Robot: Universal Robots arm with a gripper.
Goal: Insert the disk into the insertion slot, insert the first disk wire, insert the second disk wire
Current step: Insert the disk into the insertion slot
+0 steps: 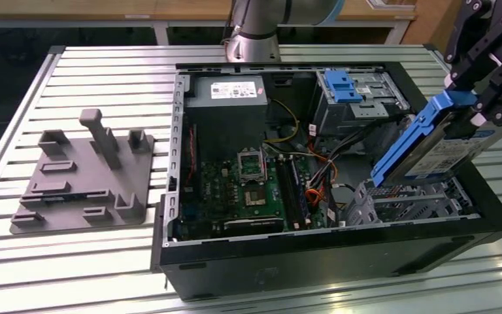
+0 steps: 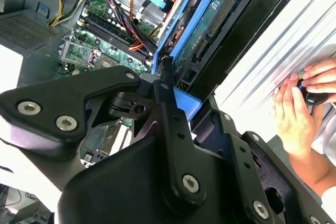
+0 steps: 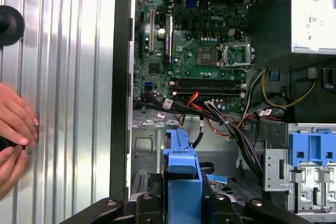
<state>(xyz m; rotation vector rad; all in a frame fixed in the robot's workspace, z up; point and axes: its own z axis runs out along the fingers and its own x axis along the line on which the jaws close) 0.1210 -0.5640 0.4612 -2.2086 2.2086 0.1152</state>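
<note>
At about three o'clock in the exterior view, above the open computer case (image 1: 321,261), we see the tool (image 1: 470,98) closed tight on the blue-framed upper end of the disk (image 1: 434,147). The disk hangs steeply tilted with its white label showing. Its upper end points toward two o'clock and its lower end comes down close over the insertion slot (image 1: 408,203), which sits in the case's corner at four o'clock. We cannot tell whether the two touch.

Inside the case, a taller cage (image 1: 360,98) with a blue latch stands at one o'clock, the power supply (image 1: 225,91) at twelve, and the motherboard (image 1: 242,190) near the middle. A grey fixture (image 1: 81,176) lies on the desk (image 1: 102,261) at nine o'clock. In the first wrist view, a person's hands (image 3: 13,129) rest on the desk beside the case.
</note>
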